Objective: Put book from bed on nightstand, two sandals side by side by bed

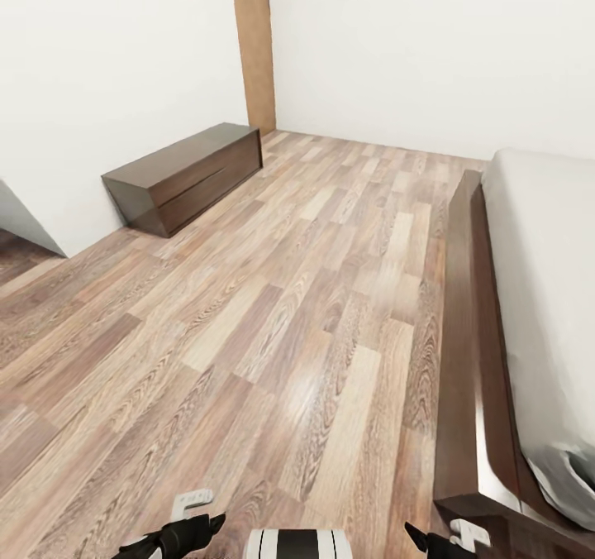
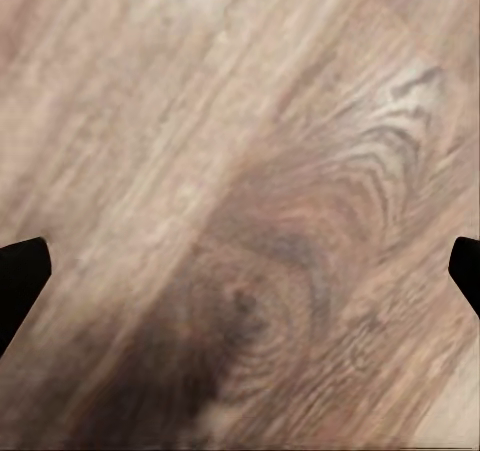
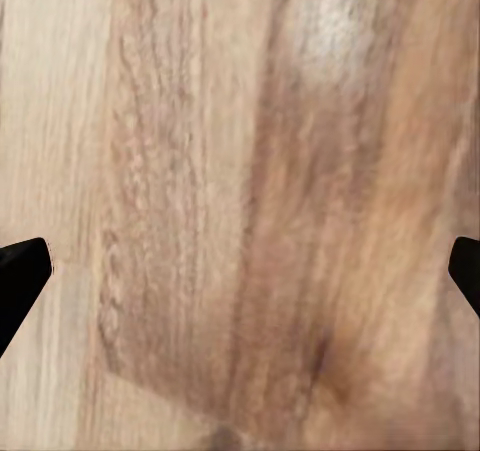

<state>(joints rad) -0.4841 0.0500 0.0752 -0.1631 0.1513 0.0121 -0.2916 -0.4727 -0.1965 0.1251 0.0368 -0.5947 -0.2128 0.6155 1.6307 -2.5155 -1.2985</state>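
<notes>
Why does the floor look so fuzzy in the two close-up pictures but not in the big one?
Head view: floor planks sharp, a pale shine near the bed frame. Left wrist view: wood grain soft and blurry, a dark shadow patch low down. Right wrist view: grain smeared too, a whitish glare spot.

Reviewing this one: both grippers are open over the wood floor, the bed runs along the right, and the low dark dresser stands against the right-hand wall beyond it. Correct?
One error: the dresser stands against the left wall, across the floor from the bed, as the head view shows. The rest holds: the left gripper and right gripper are open over the planks.
</notes>
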